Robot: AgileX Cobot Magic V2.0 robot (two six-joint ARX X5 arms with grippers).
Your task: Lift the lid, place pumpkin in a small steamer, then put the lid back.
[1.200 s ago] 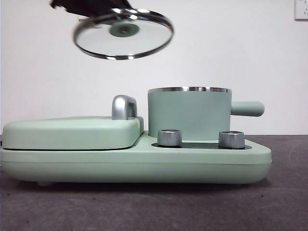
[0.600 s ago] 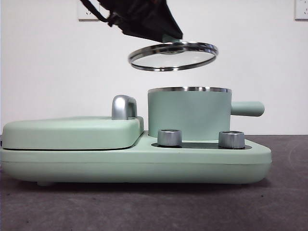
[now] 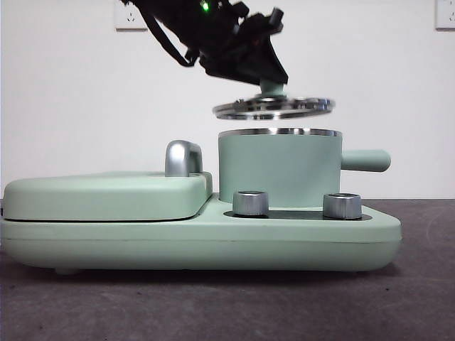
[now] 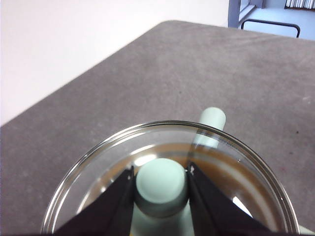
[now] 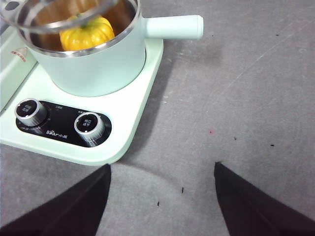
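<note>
Left hand [image 4: 160, 184] grips the mint knob of the round clear glass lid [image 3: 274, 107], just above the mint-green cylindrical steamer [image 3: 279, 170] holding the ribbed yellow-orange pumpkin [image 5: 86, 33]; offset toward 9 o'clock, its rim risks catching; right hand [image 5: 162, 196] waits open.

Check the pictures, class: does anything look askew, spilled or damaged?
Nothing stands out. The lid hangs nearly level just above the small steamer, held at its knob by the left end effector. The pumpkin sits inside.

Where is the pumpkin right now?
The pumpkin sits inside the small steamer, seen in the right wrist view, beneath the lid the left gripper holds just above.
</note>
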